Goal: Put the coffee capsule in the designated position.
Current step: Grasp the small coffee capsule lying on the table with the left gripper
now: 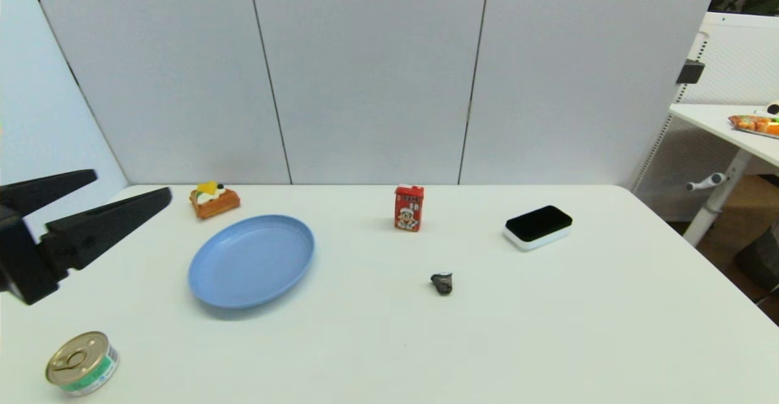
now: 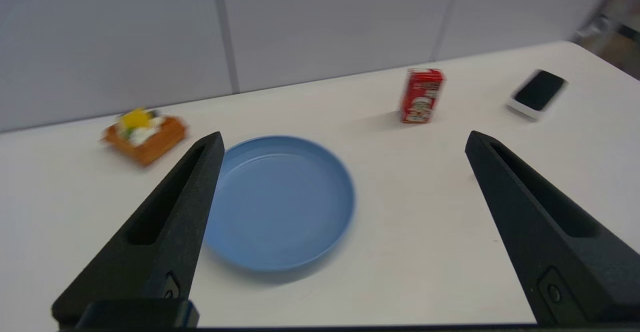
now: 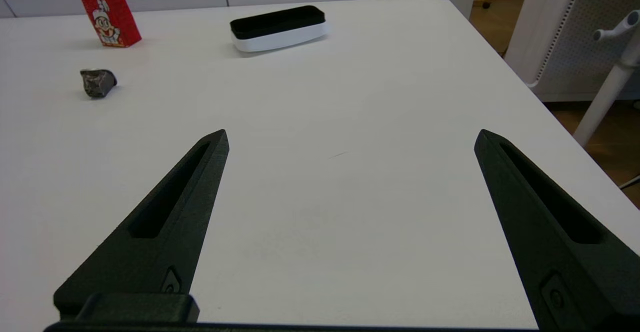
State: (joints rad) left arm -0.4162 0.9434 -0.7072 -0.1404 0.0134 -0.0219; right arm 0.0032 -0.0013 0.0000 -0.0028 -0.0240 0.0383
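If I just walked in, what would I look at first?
Probably the big blue plate on the white table, with the toy waffle cake just behind it. Next, the bright red carton standing upright mid-table, and the tiny dark coffee capsule lying alone in front of it. The left pincer hangs open above the table's left edge, holding nothing.

Capsule (image 1: 442, 283) before carton (image 1: 409, 208), right of plate (image 1: 251, 260); waffle (image 1: 213, 199) behind plate.
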